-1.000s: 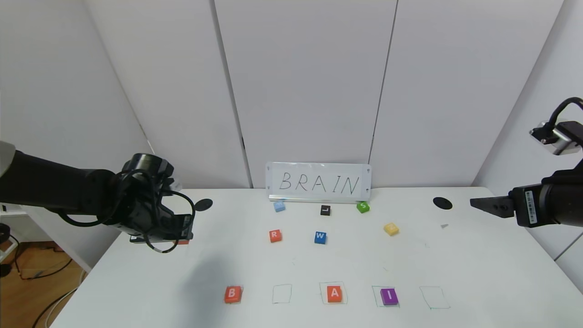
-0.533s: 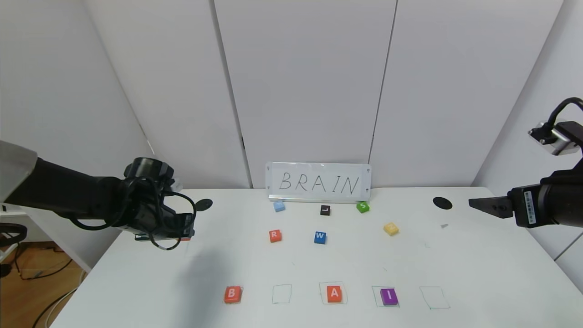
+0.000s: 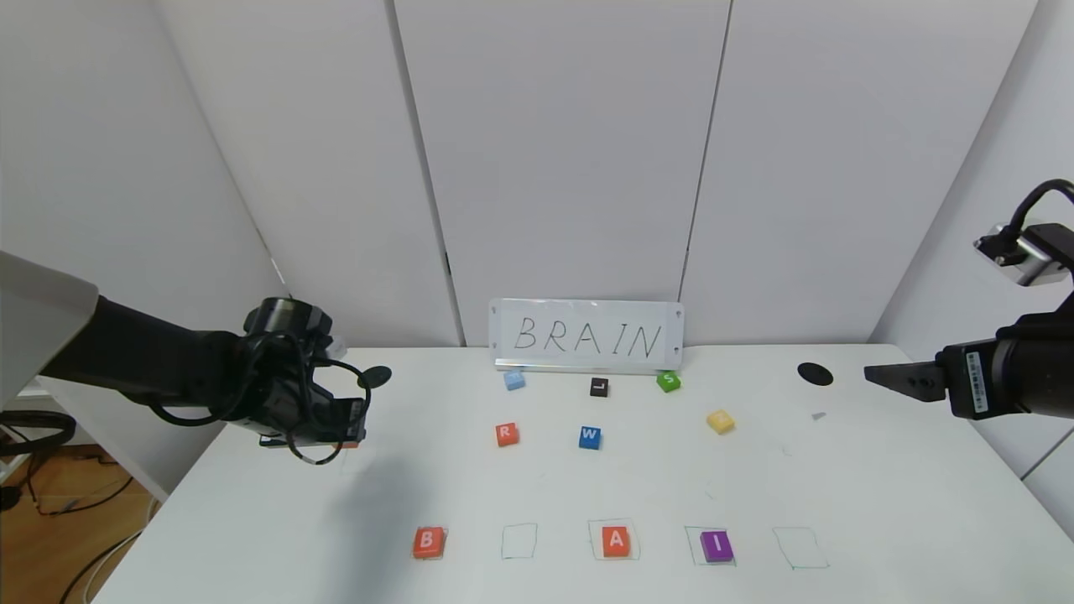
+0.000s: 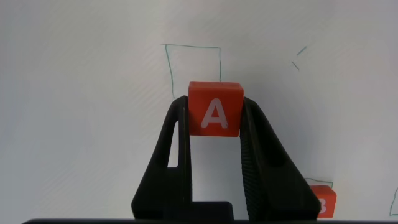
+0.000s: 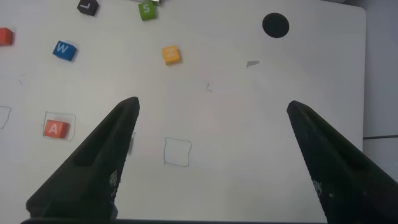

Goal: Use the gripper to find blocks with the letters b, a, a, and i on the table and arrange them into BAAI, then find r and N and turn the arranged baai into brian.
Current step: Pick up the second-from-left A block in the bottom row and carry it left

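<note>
Front row on the desk (image 3: pixel 881 503): orange B (image 3: pixel 428 542), an empty square, orange A (image 3: pixel 616 540), purple I (image 3: pixel 716 546). Above the desk's left side, the left hand (image 4: pixel 214 134) is clamped on the second A block (image 4: pixel 214 109). Farther back sit R (image 3: pixel 507 434) and yellow N (image 3: pixel 721 421). Right hand (image 5: pixel 211 115) hovers spread wide at the right edge.

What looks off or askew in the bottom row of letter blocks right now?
The purple I block sits off-centre in its drawn green square. The square between the B block and the A block is bare; the left gripper holds a second orange A.
</note>
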